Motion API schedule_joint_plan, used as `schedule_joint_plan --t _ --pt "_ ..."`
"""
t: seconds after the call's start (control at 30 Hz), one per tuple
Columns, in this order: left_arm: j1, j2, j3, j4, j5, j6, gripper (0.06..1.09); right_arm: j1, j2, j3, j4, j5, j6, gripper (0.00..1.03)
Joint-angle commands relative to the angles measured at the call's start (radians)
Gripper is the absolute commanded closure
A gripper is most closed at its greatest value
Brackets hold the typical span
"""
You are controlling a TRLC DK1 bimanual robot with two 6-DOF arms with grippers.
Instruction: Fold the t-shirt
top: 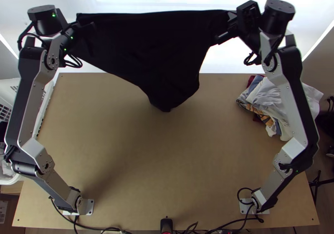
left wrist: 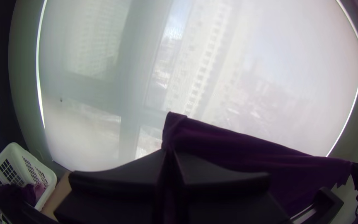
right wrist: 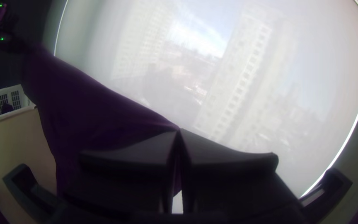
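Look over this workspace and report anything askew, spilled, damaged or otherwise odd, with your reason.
The dark t-shirt, held up by the left gripper and right gripper, hangs lopsided: its left side slants in far more gently than its right. The cloth pile at the right is crumpled. I see no spill or damage.

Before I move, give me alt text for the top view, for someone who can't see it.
A dark cloth t-shirt hangs stretched between the black left gripper and black right gripper at the far side of a light wooden table, its lower part tapering to a blunt point. A crumpled, mostly white cloth pile lies at right.
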Motion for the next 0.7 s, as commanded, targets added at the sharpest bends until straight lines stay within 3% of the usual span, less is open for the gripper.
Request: schedule_joint_plan --t 0.0,0.4,0.67 --pt "-0.016 -0.070 0.005 0.006 -0.015 -0.001 1.05 0.014 -0.090 -0.011 0.026 0.022 0.004 1.00" --pt "-0.137 -0.363 -0.079 -0.189 -0.015 0.022 1.05 0.143 -0.395 -0.179 -0.037 0.056 -0.044 1.00" --pt "-0.286 -0.616 -0.220 -0.329 -0.013 0.048 1.05 0.271 -0.602 -0.291 -0.126 0.141 -0.094 1.00"
